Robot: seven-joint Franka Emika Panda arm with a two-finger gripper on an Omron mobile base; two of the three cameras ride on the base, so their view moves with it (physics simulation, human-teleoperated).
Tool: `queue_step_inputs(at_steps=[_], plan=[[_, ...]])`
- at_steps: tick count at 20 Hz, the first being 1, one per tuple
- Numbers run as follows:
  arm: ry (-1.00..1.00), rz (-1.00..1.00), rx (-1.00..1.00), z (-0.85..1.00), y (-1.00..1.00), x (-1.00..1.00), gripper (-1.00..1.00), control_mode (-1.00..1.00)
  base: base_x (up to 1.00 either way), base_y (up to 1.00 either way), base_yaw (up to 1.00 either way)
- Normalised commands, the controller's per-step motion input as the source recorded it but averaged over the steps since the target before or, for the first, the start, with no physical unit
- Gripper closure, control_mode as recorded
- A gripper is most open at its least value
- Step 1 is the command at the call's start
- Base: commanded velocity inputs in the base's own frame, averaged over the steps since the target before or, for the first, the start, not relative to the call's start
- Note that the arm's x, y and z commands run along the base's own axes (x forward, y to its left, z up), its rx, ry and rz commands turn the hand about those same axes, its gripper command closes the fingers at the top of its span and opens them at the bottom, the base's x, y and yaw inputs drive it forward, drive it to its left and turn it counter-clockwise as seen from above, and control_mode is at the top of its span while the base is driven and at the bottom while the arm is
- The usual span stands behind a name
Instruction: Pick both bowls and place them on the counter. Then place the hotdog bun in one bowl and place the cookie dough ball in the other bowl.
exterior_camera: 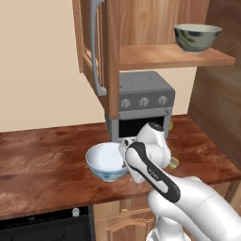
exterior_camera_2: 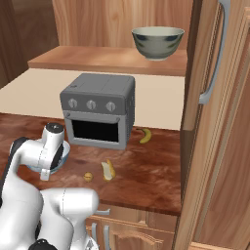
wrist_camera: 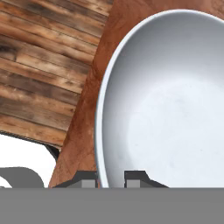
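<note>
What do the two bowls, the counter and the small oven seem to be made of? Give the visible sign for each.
White bowl: likely glazed ceramic, with a smooth pale inside and blue pattern outside.
Dark bowl: probably ceramic too, with a glossy patterned wall and beige inside.
Counter: reddish-brown wood grain with a glossy sheen, possibly varnish or laminate.
Oven: grey, matte, metal-looking casing.

Kitchen: wood counter (exterior_camera: 42, 160), toaster oven (exterior_camera_2: 97, 111), open cabinet shelf (exterior_camera: 164, 56).

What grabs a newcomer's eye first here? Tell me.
The white arm's pincer is shut on the rim of the white bowl with blue pattern at the counter's front edge. Above, the dark grey-green bowl sits on the wooden shelf, over a grey toaster oven.
</note>
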Motion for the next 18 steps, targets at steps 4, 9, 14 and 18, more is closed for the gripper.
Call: queue_step_inputs(at_steps=[4,9,14,18], plan=[[0.00,0.00,0.00,-0.24,0.07,0.23,1.00,-1.00,0.00,0.00,0.00],[0.02,0.00,0.00,-0.38,0.02,0.02,1.00,-1.00,0.00,0.00,0.00],[0.06,0.00,0.00,-0.33,0.01,0.00,-1.00,-1.00,0.00,0.00,0.00],[0.01,0.00,0.00,-0.08,0.00,0.00,-1.00,-1.00,0.00,0.00,0.00]])
